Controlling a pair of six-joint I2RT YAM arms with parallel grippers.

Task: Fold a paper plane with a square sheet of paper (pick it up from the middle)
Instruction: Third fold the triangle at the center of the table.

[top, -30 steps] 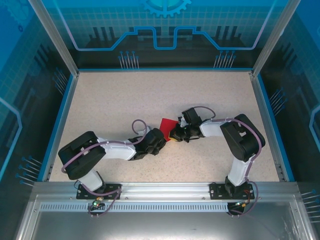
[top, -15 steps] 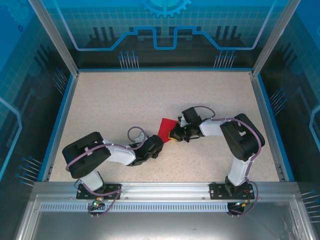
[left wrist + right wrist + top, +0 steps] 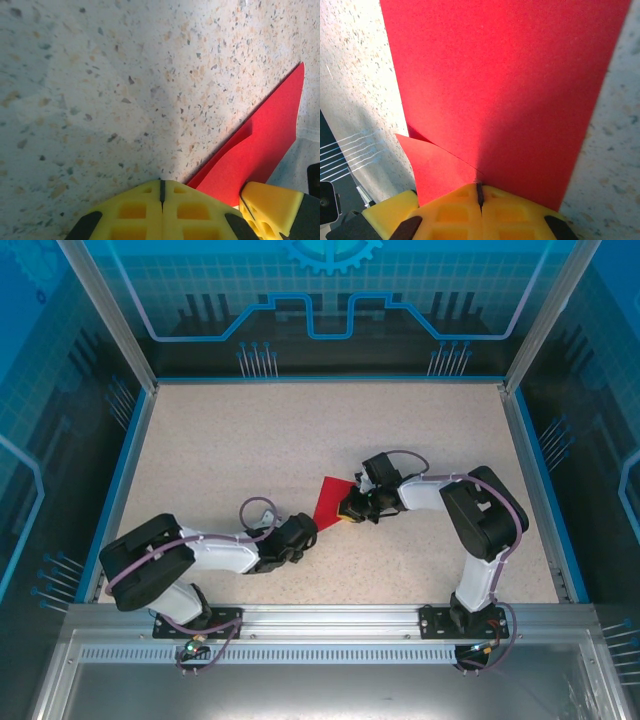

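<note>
- Right gripper [image 3: 480,194]: jaws pressed together at near edge of square sheet of paper [image 3: 500,85]. Pinching or pressing down: cannot tell.
- Sheet: red, part-folded, extends ahead of fingertips. Small flap lifts at their left.
- Left gripper [image 3: 162,197]: closed, empty. Sheet just beside it, ahead-right, on table [image 3: 90,75].
- Step, judged: early fold, crease forming.
- Next move: left tip presses along fold, right anchors. Thin sheet likely slips.

The top camera looks steeply down from above and behind the arm bases [image 3: 197,621], far enough back to take in the whole counter [image 3: 250,440]. Each wrist camera peers past its own yellow fingertips [image 3: 450,212], almost against the counter. All three views share the square sheet of paper [image 3: 328,502], and the left wrist view seems to catch the right hand [image 3: 272,206] too.
</note>
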